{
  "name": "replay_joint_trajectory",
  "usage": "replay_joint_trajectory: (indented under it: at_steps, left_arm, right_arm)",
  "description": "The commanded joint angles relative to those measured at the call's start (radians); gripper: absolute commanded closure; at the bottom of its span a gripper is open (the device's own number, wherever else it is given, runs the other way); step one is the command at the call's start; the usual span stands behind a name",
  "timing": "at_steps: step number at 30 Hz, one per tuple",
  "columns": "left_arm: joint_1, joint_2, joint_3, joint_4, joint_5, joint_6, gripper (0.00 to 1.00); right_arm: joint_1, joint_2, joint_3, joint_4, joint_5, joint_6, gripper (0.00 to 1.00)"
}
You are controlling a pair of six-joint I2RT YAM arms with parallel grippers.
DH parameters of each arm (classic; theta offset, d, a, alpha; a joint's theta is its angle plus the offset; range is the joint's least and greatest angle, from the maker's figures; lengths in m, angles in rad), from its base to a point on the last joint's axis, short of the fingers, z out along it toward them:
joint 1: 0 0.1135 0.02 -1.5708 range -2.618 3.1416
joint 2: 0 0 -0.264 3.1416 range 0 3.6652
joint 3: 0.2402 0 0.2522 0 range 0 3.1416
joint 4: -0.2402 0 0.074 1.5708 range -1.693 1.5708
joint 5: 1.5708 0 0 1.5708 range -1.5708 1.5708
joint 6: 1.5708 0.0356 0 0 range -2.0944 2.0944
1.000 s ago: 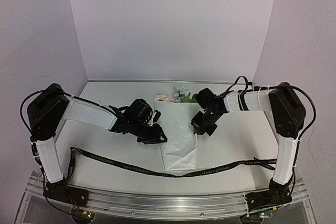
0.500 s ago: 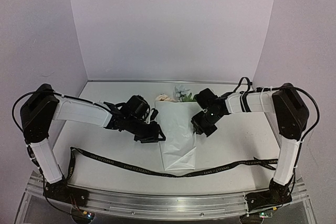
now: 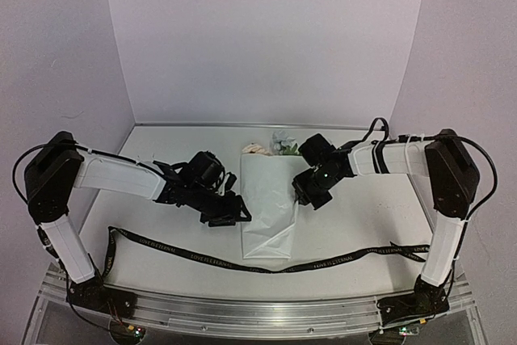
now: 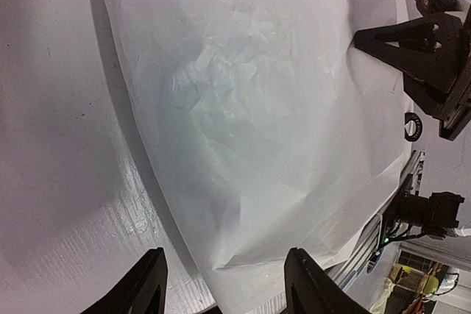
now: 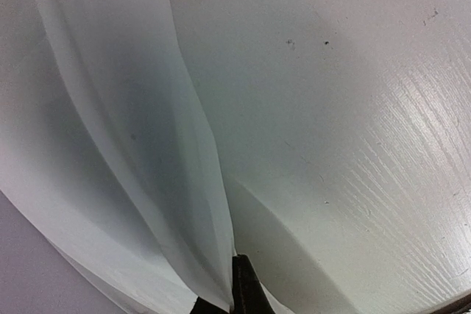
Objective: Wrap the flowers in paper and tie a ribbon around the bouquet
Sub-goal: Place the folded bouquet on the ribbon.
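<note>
You're on a robotics lab bench, set up as a recording cell. The left arm (image 3: 113, 175) and right arm (image 3: 396, 155) are bolted side by side to an aluminium rail (image 3: 258, 309) at the near edge of a white table (image 3: 161, 159). Plain pale panels (image 3: 266, 38) box the table in at the back and both sides, like a photo booth. Exposed black cables (image 3: 373, 125) loop off the arms. Small boards with green LEDs (image 3: 134, 331) sit at the arm bases. Your left wrist view catches black hardware (image 4: 430, 209) and another green light (image 4: 385, 240) past the table edge.
</note>
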Motion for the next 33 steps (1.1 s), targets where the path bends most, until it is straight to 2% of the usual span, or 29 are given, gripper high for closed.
replay_joint_trajectory:
  at_steps: [1,6,14,21,26,29,33]
  left_arm:
    - [0.004,0.038,-0.013,0.067,0.019,-0.025,0.44]
    - [0.004,0.049,-0.033,0.105,0.028,-0.05,0.48]
    - [0.003,0.062,-0.067,0.152,0.045,-0.092,0.63]
    - [-0.012,0.071,-0.077,0.169,0.04,-0.103,0.64]
    - [-0.022,0.081,-0.081,0.164,0.029,-0.112,0.7]
    - [-0.023,0.08,-0.086,0.162,0.019,-0.114,0.76]
    - [-0.026,0.06,-0.082,0.143,0.018,-0.111,0.89]
  right_arm:
    - [0.011,-0.035,-0.004,0.012,0.026,0.027,1.0]
    - [0.014,-0.046,-0.023,0.027,0.028,0.038,1.0]
    - [0.019,-0.044,-0.045,0.057,0.031,0.056,1.0]
    - [0.025,-0.044,-0.05,0.065,0.035,0.066,1.0]
    - [0.026,-0.046,-0.058,0.073,0.04,0.072,1.0]
    - [0.029,-0.046,-0.06,0.078,0.041,0.074,1.0]
    - [0.032,-0.047,-0.066,0.082,0.039,0.077,1.0]
